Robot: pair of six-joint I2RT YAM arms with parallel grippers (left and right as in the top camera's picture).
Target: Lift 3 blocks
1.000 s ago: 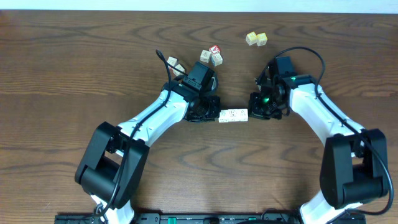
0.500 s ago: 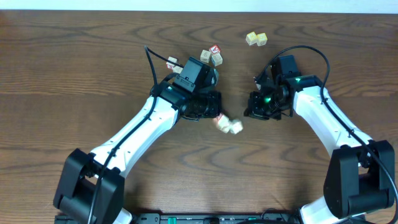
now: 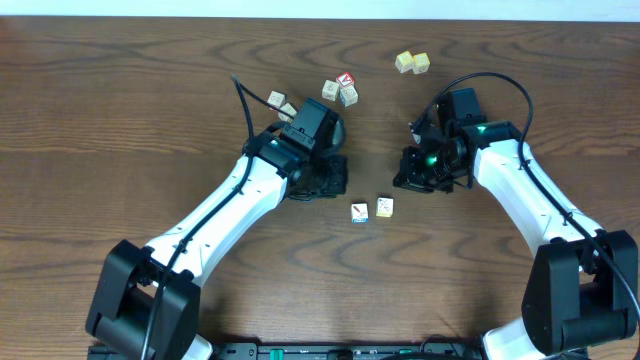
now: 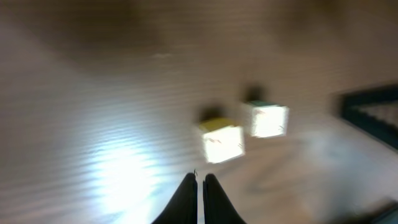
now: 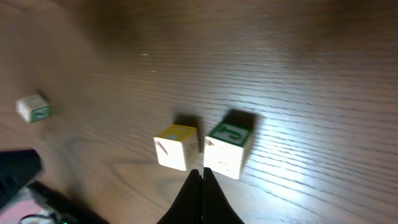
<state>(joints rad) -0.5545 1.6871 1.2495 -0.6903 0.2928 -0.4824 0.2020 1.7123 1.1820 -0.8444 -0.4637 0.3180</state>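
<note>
just ahead of the left gripper (image 4: 199, 183) and right gripper (image 5: 202, 177), both closed on nothing, a yellow-topped block (image 5: 176, 147) rests beside a green-topped block (image 5: 227, 149), slightly apart.

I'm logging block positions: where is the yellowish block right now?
In the overhead view the yellowish block lies on the table, near its middle, just right of the blue-edged block and not touching it.

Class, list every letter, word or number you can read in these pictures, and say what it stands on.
"V", probably: on the red-topped cube.
Green-topped block: one curved white letter, too blurred to name.
Yellow-topped block: a slanted stroke, unreadable.
Pale yellow pair and cubes beside the left arm: too small to read.
</note>
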